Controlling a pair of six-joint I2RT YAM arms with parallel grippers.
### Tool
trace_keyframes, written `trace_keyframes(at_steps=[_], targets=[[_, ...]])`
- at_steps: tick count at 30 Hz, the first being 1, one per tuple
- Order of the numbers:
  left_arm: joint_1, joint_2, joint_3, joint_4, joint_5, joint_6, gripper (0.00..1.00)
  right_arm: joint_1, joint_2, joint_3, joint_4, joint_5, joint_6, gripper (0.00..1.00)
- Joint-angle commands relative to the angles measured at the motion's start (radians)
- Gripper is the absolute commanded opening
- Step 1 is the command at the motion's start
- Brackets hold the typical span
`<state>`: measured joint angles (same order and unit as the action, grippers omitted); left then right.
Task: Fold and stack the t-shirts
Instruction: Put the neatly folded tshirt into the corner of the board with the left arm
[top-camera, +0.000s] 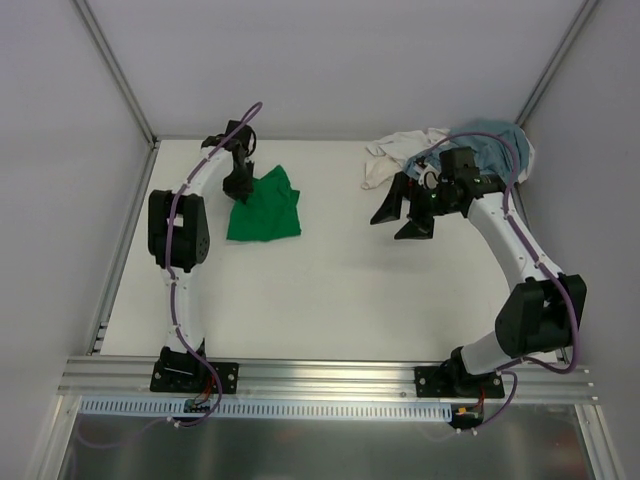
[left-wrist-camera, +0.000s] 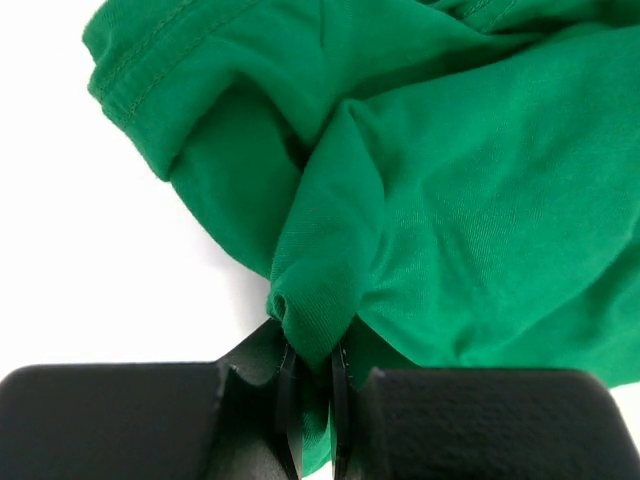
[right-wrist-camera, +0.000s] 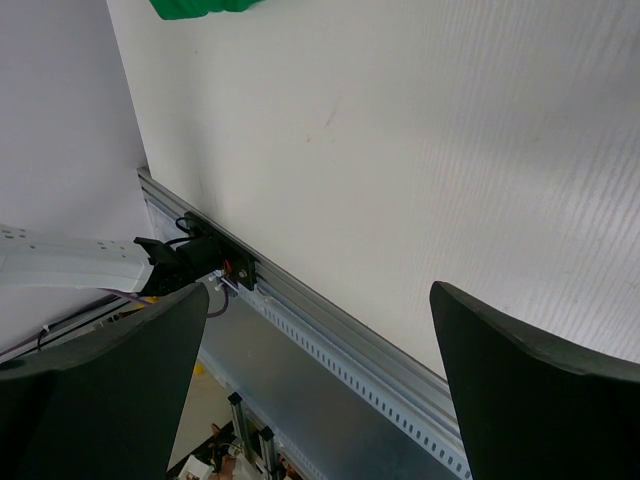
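The white flat surface fills most of the overhead view, walled in pale grey on 3 sides and edged along the near side by a ribbed aluminium rail. The 2 white-and-black arms rise from that rail. The left arm reaches to the far left and the right arm curves toward the far right corner. In that corner, 2 t-shirts lie heaped together and touching. The dusty grey-blue cloth t-shirt is bunched against the right wall, and the crumpled white cloth t-shirt spills out to its left. The bright green cloth t-shirt lies well apart from them on the far left of the surface, rumpled into a rough square with a stitched hem curling at one edge. The left arm's jaws are clenched on a raised ridge of that green cloth at its far left edge. The right arm's jaws hang released and wide apart just on the near side of the heap, with nothing between them.
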<state>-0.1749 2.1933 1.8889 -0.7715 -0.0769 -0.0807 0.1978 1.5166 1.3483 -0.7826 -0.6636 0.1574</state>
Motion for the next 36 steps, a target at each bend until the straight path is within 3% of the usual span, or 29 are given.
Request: trace_keyframes(at_steps=[1,17,30,36], targets=[[0.035,0.016,0.024,-0.063,-0.121,0.059,0.00,-0.009,-0.068,-0.005,0.002,-0.031,0.001,0.99],[0.117,0.075,0.093,-0.003,-0.316,0.151,0.00,-0.026,-0.131,-0.090,-0.056,-0.036,-0.007,0.99],[0.141,0.210,0.190,0.159,-0.437,0.274,0.00,-0.024,-0.127,-0.109,-0.170,-0.014,-0.038,0.99],[0.167,0.171,0.191,0.293,-0.455,0.303,0.00,-0.024,-0.105,-0.113,-0.198,-0.011,-0.039,0.99]])
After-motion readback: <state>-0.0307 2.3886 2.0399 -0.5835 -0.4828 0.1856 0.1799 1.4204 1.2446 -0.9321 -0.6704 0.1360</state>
